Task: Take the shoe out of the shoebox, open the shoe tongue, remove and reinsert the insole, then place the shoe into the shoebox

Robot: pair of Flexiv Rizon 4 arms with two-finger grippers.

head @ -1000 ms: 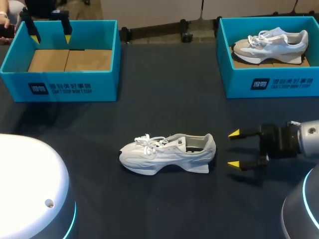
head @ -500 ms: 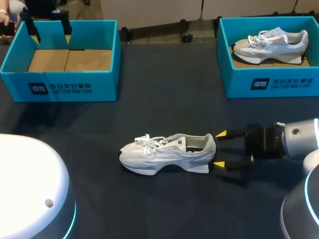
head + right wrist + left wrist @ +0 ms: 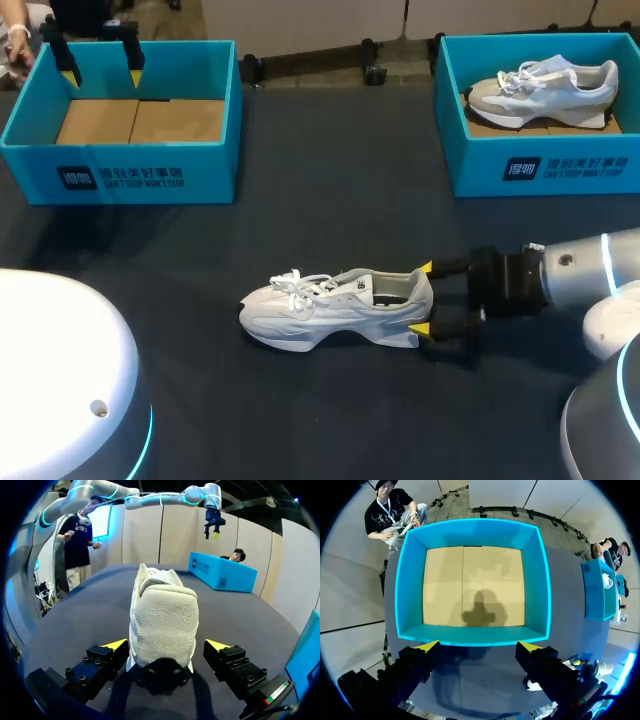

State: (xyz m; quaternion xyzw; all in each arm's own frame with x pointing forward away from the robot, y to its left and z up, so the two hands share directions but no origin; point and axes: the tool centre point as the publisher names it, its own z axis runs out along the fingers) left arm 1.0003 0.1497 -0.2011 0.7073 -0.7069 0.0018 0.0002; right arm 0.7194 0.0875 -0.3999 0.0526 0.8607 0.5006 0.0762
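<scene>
White sneaker lies upright on its sole near the middle of the dark counter, toe to 9 o'clock, heel to 3 o'clock, laces tied. There is a small dark logo on its tongue, too small to read.

Right end effector comes in from 3 o'clock, slanting down toward the counter. Its fingers are spread, one yellow tip on each side of the heel. In the right wrist view the heel sits between the fingers with a slim gap on both sides, so no pinch is seen.

Left shoebox is at 10 o'clock: teal walls, bare brown cardboard floor, nothing inside. Its front wall has a dark square logo with white print beside it. Left end effector hangs high above the box's near side, fingers spread wide and holding nothing. In the left wrist view the end effector looks straight down on the box, and its shadow falls on the cardboard floor.

Right shoebox is at 2 o'clock, same teal, with the same kind of logo and print on the front. A second sneaker, grey and white, rests inside it, toe to 9 o'clock.

The counter surface is matte, dark grey to black. White rounded robot bases with blue light rings sit at 7 o'clock and 5 o'clock.
</scene>
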